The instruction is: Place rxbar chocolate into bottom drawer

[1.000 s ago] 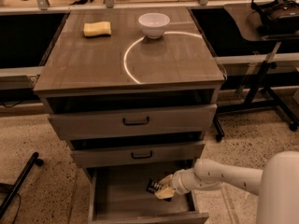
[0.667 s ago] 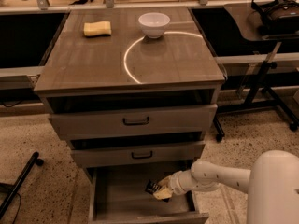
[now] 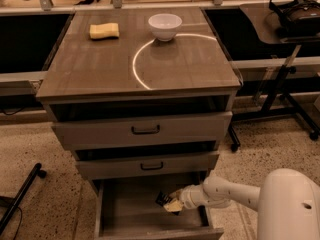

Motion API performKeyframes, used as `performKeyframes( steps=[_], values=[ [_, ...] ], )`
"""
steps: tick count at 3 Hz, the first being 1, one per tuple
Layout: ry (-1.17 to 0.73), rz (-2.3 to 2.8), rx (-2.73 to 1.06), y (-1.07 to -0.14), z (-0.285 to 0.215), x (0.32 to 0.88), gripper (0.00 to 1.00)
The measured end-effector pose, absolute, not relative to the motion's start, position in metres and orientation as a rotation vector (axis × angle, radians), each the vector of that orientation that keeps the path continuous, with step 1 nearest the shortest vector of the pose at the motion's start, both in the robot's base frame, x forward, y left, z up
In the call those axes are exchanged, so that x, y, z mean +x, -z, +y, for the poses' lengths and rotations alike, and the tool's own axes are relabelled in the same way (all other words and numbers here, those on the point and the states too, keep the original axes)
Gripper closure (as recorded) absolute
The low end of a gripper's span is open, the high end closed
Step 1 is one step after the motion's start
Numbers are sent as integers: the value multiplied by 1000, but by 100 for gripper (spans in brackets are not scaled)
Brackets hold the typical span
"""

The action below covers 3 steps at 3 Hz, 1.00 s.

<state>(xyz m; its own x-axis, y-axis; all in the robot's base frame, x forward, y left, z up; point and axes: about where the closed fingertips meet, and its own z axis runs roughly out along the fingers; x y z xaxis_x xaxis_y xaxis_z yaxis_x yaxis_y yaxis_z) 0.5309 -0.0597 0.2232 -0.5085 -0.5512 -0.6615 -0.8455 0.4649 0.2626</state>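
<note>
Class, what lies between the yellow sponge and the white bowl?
Only bare cabinet top lies between sponge and bowl, seen in the camera view. The gripper is down in the bottom drawer, letting go of the rxbar chocolate.

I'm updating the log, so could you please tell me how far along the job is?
Done: the grey-brown wooden bottom drawer stands pulled open. In hand: the claw, inside the drawer, is letting go of the dark-wrapped snack bar over its floor. Left: finish opening and withdraw.

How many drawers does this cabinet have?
3: top drawer, middle drawer, and open bottom drawer, where the gripper is letting go of the rxbar chocolate.
</note>
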Motion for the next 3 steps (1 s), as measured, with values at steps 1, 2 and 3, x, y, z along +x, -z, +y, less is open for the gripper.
performKeyframes(
  steps=[1,2,3],
  values=[
    [-794,2224,-1138,-212,-59,541,35],
    [-795,2229,-1127,-204,-59,547,12],
    [-764,2238,-1101,-210,-72,549,0]
  ],
)
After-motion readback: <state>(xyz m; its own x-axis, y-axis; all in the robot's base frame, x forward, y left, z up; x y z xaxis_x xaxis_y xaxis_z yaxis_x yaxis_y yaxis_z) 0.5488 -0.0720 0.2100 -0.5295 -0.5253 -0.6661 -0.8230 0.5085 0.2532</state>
